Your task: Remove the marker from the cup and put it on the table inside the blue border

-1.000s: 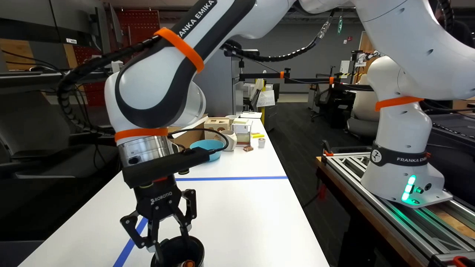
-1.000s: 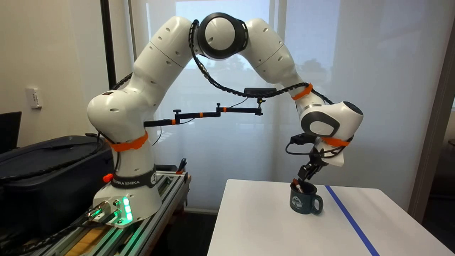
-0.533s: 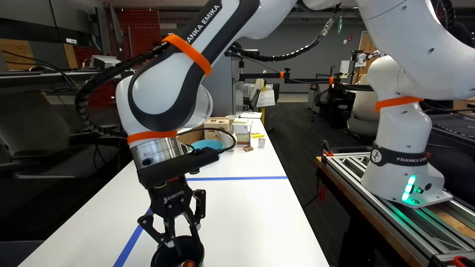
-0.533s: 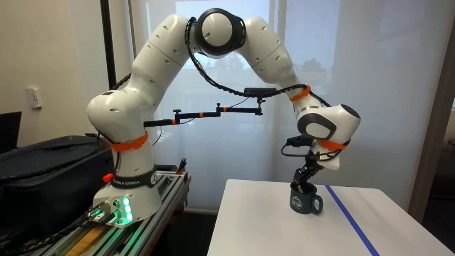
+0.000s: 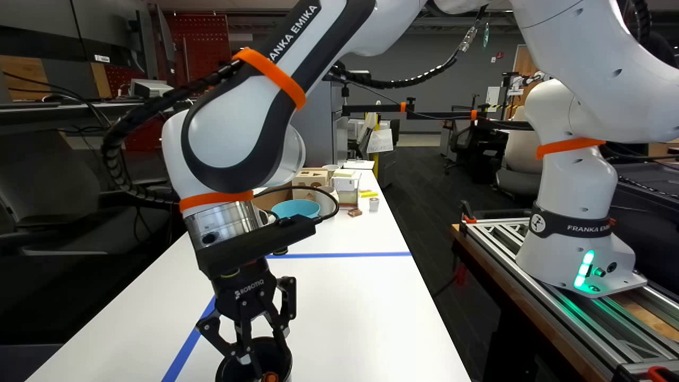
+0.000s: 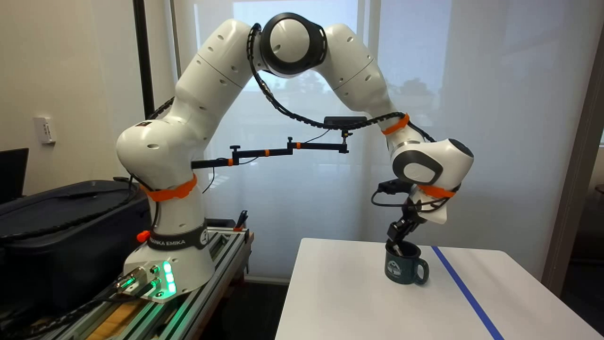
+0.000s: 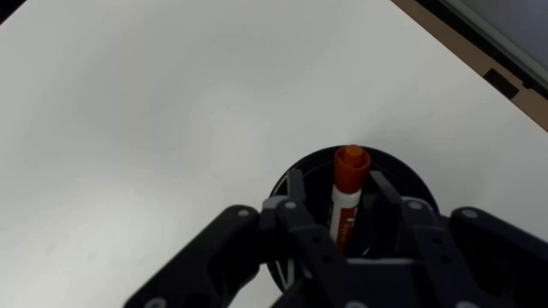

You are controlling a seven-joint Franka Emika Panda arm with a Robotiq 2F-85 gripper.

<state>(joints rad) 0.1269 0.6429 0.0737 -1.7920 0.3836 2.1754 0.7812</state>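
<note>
White table (image 6: 349, 293) with cup (image 6: 406, 270): gripper (image 7: 338, 182) spread to left and right of the marker (image 7: 347, 177), any contact unclear, marker's lower end hidden.

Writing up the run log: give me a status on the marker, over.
End effector open, straddling the marker. Marker leaning inside the cup, not gripped yet. Cup itself close around it, might snag the lift.

The white table (image 6: 339, 302) carries a green cup (image 6: 402, 270) and blue tape (image 6: 467, 293).

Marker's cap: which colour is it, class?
The marker's cap is reddish orange, best seen in the wrist view.
</note>
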